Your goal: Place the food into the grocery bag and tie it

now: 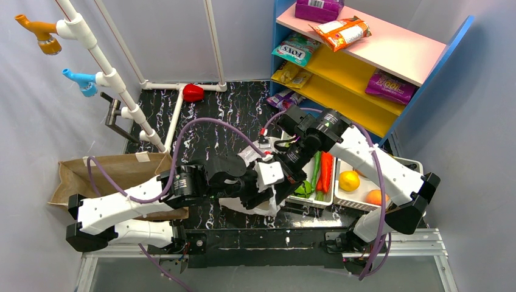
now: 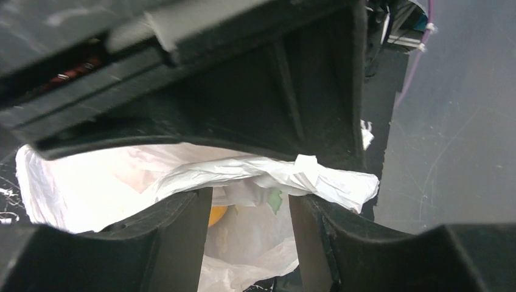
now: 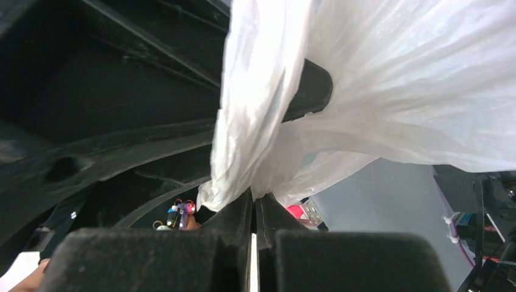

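- The right end effector [image 3: 254, 204] is pinched tight on a gathered fold of the grocery bag [image 3: 395, 91].
- The left end effector [image 2: 249, 207] stands half apart, with twisted bag plastic just above its fingertips.
- The bag sits on the bench [image 1: 225, 115] between the arms, with orange food [image 2: 217, 214] inside.

Black marbled table [image 1: 225, 115] bears grocery bag [image 1: 238, 205], brown paper bag [image 1: 115, 170], white baskets [image 1: 356, 204].
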